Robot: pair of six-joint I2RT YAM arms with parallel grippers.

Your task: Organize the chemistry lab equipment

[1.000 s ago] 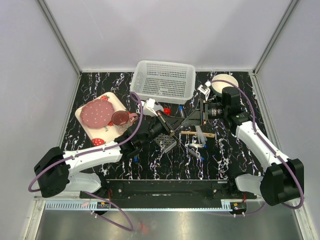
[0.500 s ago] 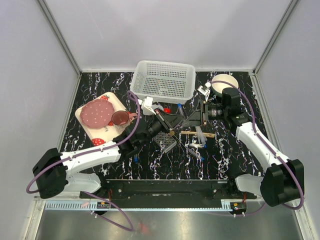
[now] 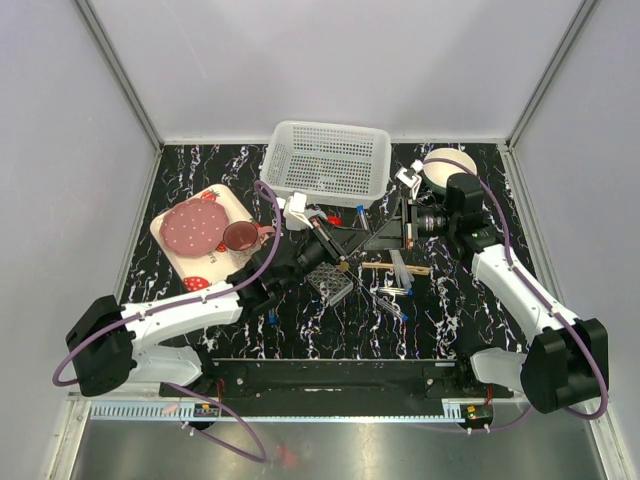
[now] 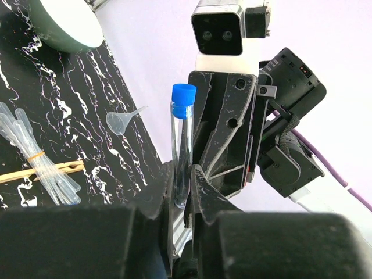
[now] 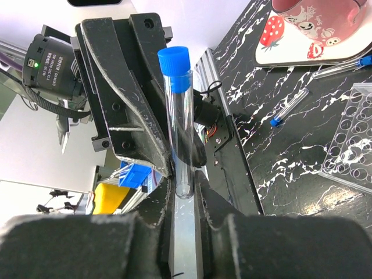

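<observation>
In the left wrist view, my left gripper (image 4: 182, 174) is shut on the round end of a clear blue-capped test tube (image 4: 183, 145), cap pointing away. My right gripper (image 4: 232, 133) sits just behind that tube. In the right wrist view, my right gripper (image 5: 185, 168) pinches the round end of a blue-capped test tube (image 5: 179, 116), with the left gripper (image 5: 128, 104) close behind. I cannot tell whether it is one tube or two. From above, both grippers meet above the table centre, left gripper (image 3: 332, 243), right gripper (image 3: 366, 246). The grey mesh rack (image 3: 335, 285) lies below them.
Pipettes (image 4: 40, 157), wooden sticks (image 4: 35, 172) and a small funnel (image 4: 119, 121) lie on the black marbled table. Loose tubes (image 5: 289, 106) lie near the rack (image 5: 351, 139). There are also a red-capped bottle (image 3: 305, 213), white basket (image 3: 328, 160), white bowl (image 3: 448, 165) and strawberry tray (image 3: 170, 255) with a mug (image 3: 242, 236).
The right gripper's fingers have closed in. Both arms have hardly moved, still meeting at the table centre.
</observation>
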